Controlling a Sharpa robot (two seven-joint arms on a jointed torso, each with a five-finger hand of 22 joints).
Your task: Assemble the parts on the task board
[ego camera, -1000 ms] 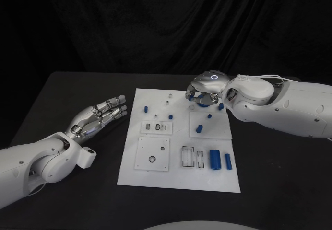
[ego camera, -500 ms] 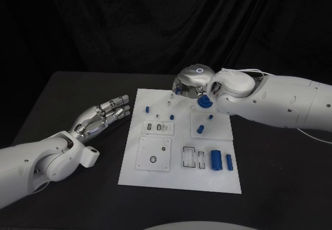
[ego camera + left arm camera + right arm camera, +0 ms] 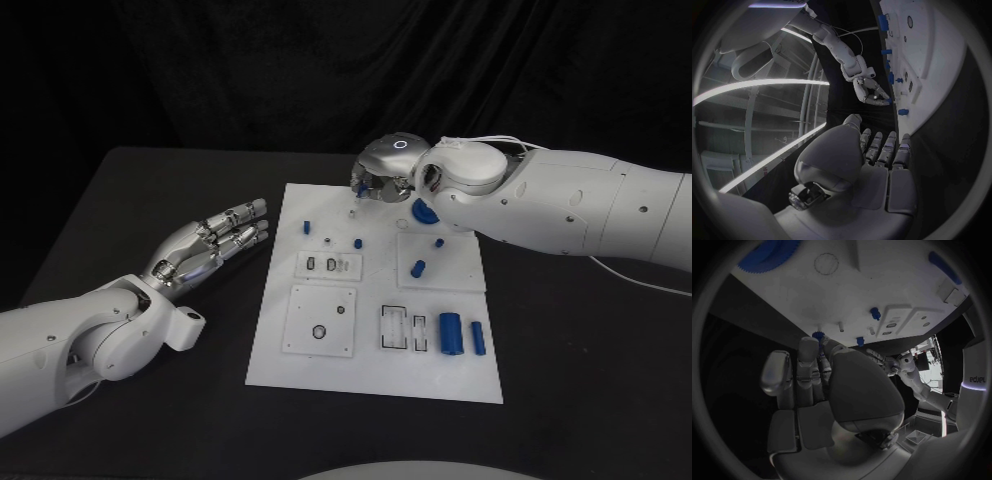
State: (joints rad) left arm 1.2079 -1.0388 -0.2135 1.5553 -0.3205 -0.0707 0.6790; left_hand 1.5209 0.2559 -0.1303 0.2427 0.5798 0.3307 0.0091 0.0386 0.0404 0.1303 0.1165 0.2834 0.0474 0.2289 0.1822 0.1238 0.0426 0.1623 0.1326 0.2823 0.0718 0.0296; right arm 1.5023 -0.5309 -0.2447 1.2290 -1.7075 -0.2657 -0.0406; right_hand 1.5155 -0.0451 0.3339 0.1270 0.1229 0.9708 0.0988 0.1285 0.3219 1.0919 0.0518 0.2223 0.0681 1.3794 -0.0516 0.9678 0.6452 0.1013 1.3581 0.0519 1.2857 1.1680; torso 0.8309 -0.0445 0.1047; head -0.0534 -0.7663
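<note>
Beside right hand, blue gear on board

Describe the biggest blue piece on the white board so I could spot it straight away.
Start at the white task board in the middle of the black table and go to its near right corner. Two blue cylinders lie there side by side, beside a pair of rectangular slots. The thick blue cylinder is the fatter one; the thin blue cylinder lies on its outer side.

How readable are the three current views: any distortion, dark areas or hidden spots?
Head view: evenly lit, task board crisp against the black table, but the right hand covers the board's far edge. Left wrist view: strong fisheye bending, board curved along the rim, left hand dim. Right wrist view: the right hand blocks the middle.
</note>
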